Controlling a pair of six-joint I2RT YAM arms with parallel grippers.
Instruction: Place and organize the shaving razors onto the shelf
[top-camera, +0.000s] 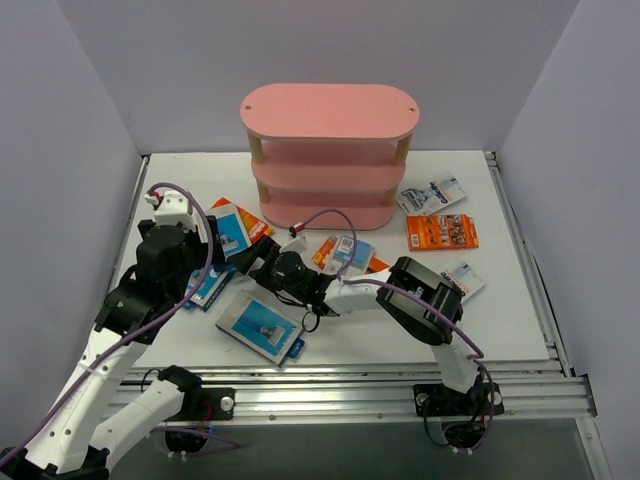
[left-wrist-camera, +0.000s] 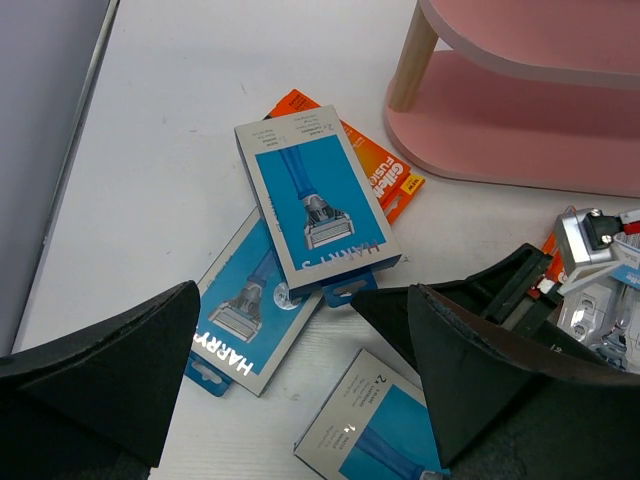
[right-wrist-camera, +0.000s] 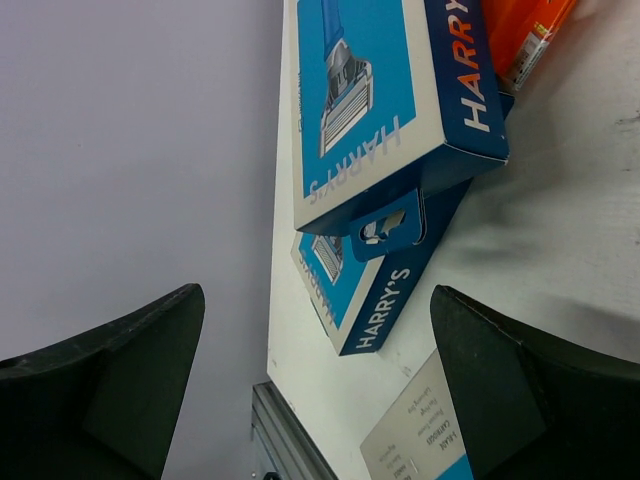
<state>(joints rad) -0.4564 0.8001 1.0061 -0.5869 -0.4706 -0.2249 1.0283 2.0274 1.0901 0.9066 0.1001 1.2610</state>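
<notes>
Left end effector (left-wrist-camera: 305, 290) hovering released, fingers (left-wrist-camera: 100, 370) spread wide, over two overlapping blue-and-white boxes (left-wrist-camera: 315, 195). Right end effector (right-wrist-camera: 318, 290) hanging released too, facing same boxes. Worktop (top-camera: 520, 320) carrying everything. Pink shelf (top-camera: 328, 160) standing at far centre. Shaving razors (top-camera: 345, 250) lying on worktop before shelf: third box (top-camera: 258, 328) near front edge, orange card (top-camera: 441, 231) right of shelf, pale pack (top-camera: 432, 194) just behind card.
</notes>
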